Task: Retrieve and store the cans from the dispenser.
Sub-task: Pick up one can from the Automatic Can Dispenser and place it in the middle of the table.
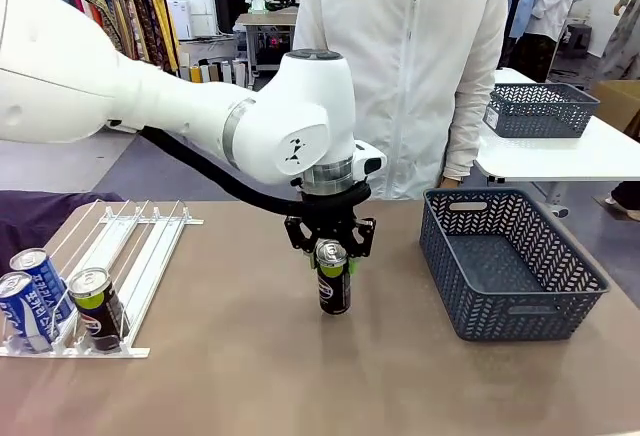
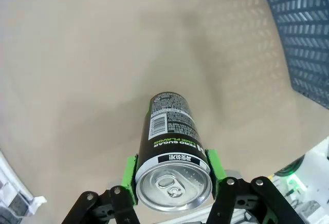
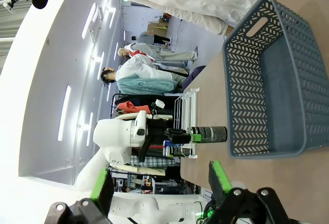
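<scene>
Pinching a black can [image 1: 334, 291], your left claw [image 1: 332, 261] hangs over the table [image 1: 250, 376]. You have the grey basket [image 1: 520, 331] on its right, dispenser [image 1: 160, 246] well left.

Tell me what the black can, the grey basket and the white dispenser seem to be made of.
The black can looks like aluminium: bare silver top with a pull tab, glossy printed wall. The grey basket is probably moulded plastic, matte, its lattice walls and handle slots in one piece. The white dispenser has thin rails, seemingly coated wire, though plastic is possible.
</scene>
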{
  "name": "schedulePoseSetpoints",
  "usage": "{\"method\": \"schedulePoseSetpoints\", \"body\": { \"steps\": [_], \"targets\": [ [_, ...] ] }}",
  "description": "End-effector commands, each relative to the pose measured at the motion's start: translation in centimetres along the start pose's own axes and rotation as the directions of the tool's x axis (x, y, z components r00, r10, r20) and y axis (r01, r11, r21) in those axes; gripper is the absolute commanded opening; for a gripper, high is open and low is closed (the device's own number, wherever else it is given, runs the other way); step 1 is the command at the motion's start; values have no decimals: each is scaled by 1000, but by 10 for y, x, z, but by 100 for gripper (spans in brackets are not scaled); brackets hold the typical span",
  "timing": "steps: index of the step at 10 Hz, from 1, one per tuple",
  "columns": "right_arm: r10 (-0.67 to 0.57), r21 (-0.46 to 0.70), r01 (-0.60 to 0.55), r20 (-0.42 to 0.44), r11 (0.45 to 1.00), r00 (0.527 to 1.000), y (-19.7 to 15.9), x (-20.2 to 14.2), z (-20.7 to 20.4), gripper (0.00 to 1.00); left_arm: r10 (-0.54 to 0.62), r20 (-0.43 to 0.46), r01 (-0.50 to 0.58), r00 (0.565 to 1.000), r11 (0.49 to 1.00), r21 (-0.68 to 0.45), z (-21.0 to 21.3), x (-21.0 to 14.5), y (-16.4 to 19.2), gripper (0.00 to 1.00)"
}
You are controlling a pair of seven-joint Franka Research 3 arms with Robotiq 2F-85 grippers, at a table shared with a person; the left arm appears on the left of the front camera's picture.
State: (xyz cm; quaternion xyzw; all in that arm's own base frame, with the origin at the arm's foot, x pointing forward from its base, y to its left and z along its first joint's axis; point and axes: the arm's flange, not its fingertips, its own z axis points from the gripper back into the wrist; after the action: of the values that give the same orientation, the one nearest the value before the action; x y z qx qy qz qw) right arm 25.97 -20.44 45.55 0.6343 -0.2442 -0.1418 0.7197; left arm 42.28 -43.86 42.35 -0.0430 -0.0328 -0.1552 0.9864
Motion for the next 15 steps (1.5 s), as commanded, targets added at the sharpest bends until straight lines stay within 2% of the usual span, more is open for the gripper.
{"method": "schedulePoseSetpoints", "body": {
  "steps": [1, 3, 7, 8, 9, 12, 13, 14, 15],
  "targets": [
    [3, 1, -3, -6, 1000, 1000, 2, -1, 2, 100, 35, -9, -35, 999, 998, 47, 12, 6, -8, 0],
    [3, 1, -3, -6, 1000, 1000, 2, -1, 2, 100, 43, -35, -40, 998, 996, 77, -3, 12, -7, 0],
    [3, 1, -3, -6, 1000, 1000, 2, -1, 2, 100, 31, -32, -28, 999, 996, 88, -4, 9, -5, 0],
    [3, 1, -3, -6, 1000, 1000, 2, -1, 2, 100, 30, -30, -27, 999, 996, 86, -4, 9, -5, 57],
    [3, 1, -3, -6, 1000, 1000, 2, -1, 2, 100, 27, -31, -24, 999, 996, 85, -4, 9, -5, 100],
    [3, 1, -3, -6, 1000, 1000, 2, -1, 2, 100, 45, 32, -47, 998, 995, 91, 14, 4, 1, 100],
    [3, 1, -3, -6, 1000, 1000, 2, -1, 2, 100, 63, 82, -70, 995, 995, 77, 34, -2, 9, 100],
    [3, 1, -3, -6, 1000, 1000, 2, -1, 2, 100, 72, 123, -75, 990, 997, 15, 68, -15, 22, 100],
    [3, 1, -3, -6, 1000, 1000, 2, -1, 2, 100, 76, 128, -73, 989, 997, -26, 107, -38, 41, 100]
  ]
}}
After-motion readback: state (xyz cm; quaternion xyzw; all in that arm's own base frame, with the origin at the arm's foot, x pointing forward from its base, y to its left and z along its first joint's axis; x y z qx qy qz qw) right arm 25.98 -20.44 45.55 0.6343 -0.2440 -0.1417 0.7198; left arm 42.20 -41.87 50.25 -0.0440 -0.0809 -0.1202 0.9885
